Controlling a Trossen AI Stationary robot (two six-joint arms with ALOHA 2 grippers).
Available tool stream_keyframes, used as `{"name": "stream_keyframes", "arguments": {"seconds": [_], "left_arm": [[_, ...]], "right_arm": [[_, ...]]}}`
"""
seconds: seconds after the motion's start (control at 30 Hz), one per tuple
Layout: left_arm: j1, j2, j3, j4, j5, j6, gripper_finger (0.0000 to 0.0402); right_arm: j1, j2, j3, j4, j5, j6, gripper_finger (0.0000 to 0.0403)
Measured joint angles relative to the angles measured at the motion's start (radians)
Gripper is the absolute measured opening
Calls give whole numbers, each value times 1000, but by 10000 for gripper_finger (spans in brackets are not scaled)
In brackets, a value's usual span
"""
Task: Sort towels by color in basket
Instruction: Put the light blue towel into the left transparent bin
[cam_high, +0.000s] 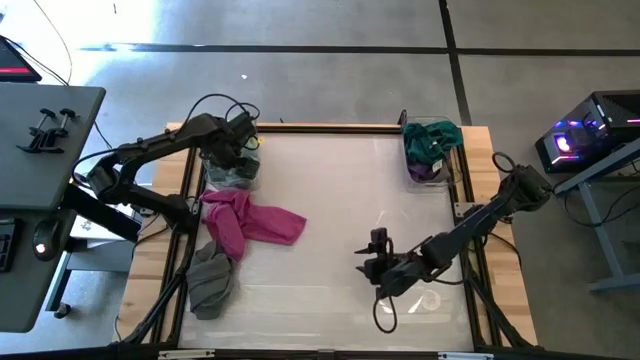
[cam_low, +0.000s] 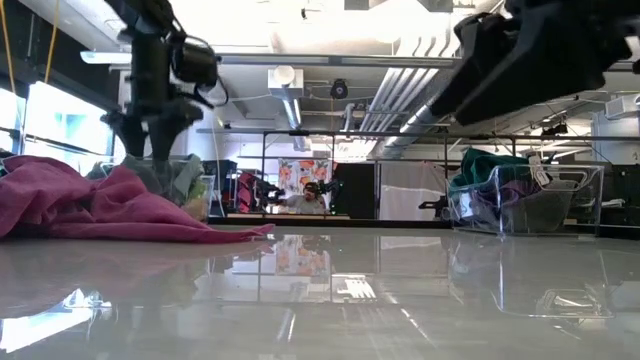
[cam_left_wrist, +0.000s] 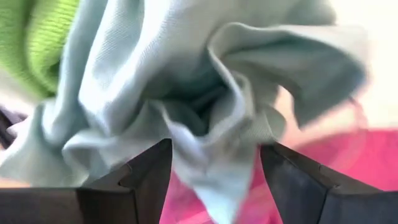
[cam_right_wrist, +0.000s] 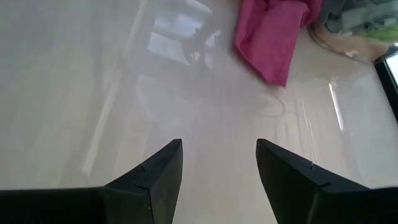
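Left gripper (cam_left_wrist: 214, 171) is over the far-left clear basket (cam_high: 232, 170), fingers spread apart with a pale mint towel (cam_left_wrist: 186, 93) bunched loose between them, a lime green towel (cam_left_wrist: 31, 43) alongside; right gripper (cam_right_wrist: 219, 171) hovers low over bare table (cam_high: 330, 200) near the front, jaws open and empty; magenta towel (cam_high: 245, 222) and grey towel (cam_high: 211, 282) lie at left; the far-right basket (cam_high: 432, 150) holds dark green towel (cam_high: 432, 138) and purple.
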Motion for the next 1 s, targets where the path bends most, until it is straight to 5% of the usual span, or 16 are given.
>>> {"name": "stream_keyframes", "arguments": {"seconds": [0.2, 0.3, 0.53, 0.8, 1.0], "left_arm": [[-36, -1, 149, -140, 6, 6, 226], [-40, -2, 175, -82, -77, 25, 221], [38, 29, 49, 124, -190, 62, 187], [70, 84, -141, 290, -146, 88, 114], [47, 56, -114, 226, -103, 143, 86]], "right_arm": [[-17, 0, 0, -57, 14, -8, 200], [-41, 0, 0, -58, 28, -31, 200], [-68, 0, 0, -67, 27, 25, 200], [-28, 0, 0, -72, 22, 49, 200], [-22, 0, 0, -72, 29, 46, 200]]}}
